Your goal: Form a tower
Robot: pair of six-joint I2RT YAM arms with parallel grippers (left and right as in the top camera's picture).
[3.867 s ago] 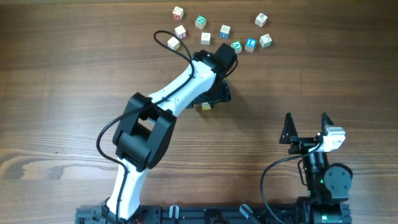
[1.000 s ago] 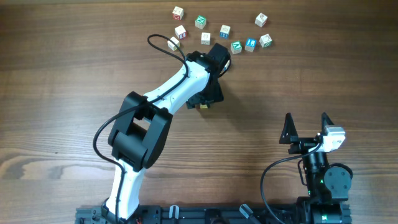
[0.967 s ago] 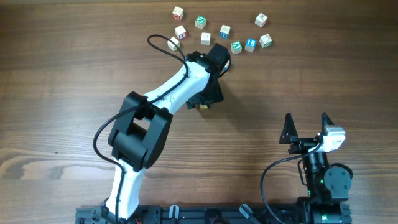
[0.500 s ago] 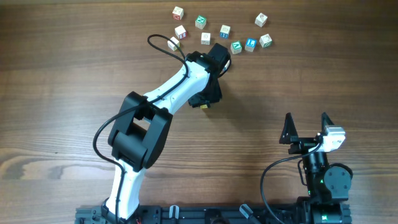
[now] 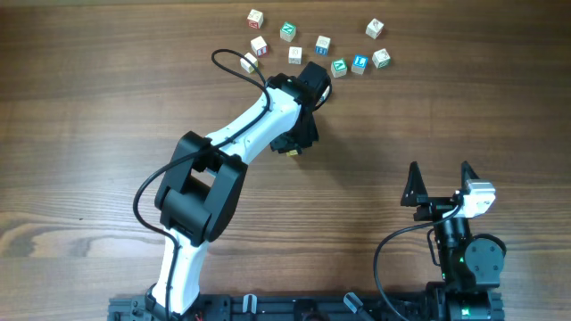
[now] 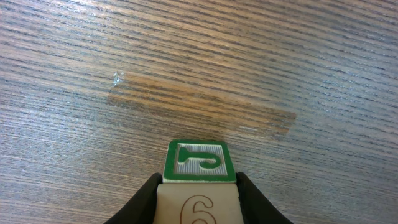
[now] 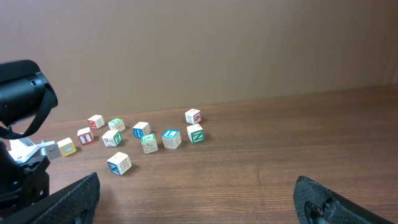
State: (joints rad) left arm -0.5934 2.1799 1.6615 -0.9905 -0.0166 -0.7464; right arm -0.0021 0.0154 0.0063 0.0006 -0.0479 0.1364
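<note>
**Single cube pinched by the left gripper [image 6: 199, 182]**

Overhead: the left gripper [image 5: 299, 140] is seen just toward 12 o'clock from the middle of the table [image 5: 89, 107]. The single cube is almost wholly covered by it, and only a yellow-edged sliver [image 5: 293, 152] shows at the gripper's 6 o'clock side. Ten loose cubes [image 5: 322, 45] are scattered along the 12 o'clock edge. The right gripper [image 5: 439, 183] is parked at 4 o'clock with nothing between its fingers.

Left wrist: the green-marked cube [image 6: 200, 160] is held between the two fingers [image 6: 146, 202], which are pressed against its sides. A "6" is cut into its near face. There are no cubes beneath it; it is on the table.

Right wrist: the right gripper [image 7: 199, 205] is spread wide and empty. The loose cubes [image 7: 170, 138] lie toward 10 o'clock, and a yellow-marked cube [image 7: 66, 147] sits just beside the left arm [image 7: 22, 93].

The step in hand is judged to be the handling of a single cube on the table. If that cube is seated squarely, a gentle release and a straight lift are called for, so that nothing is dragged sideways. A further cube can then be fetched from 12 o'clock.
</note>
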